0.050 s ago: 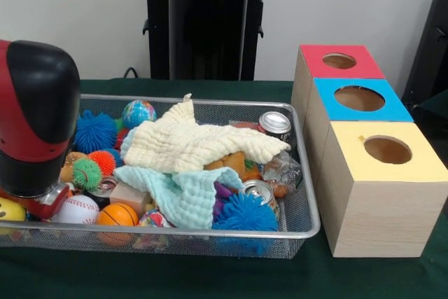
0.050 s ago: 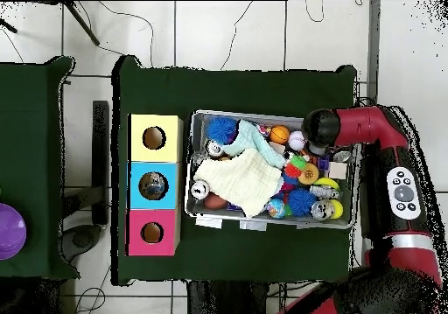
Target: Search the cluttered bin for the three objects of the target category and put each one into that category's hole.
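One arm (image 1: 35, 117) hangs over the bin's (image 1: 308, 201) end farthest from the three boxes (image 1: 381, 194). The baseball (image 1: 75, 209) lies right beside it. Whether the fingers are spread or pressed together, I cannot tell.

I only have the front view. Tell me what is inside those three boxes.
Observer: From overhead, something pale shows down the hole of the blue box. The holes of the yellow box and the red box look dark.
Operator: The arm is cut off at my left edge. Tell me where it comes from.
Observer: From overhead, the arm bends in from beside the table and ends over the bin at the end away from the boxes.
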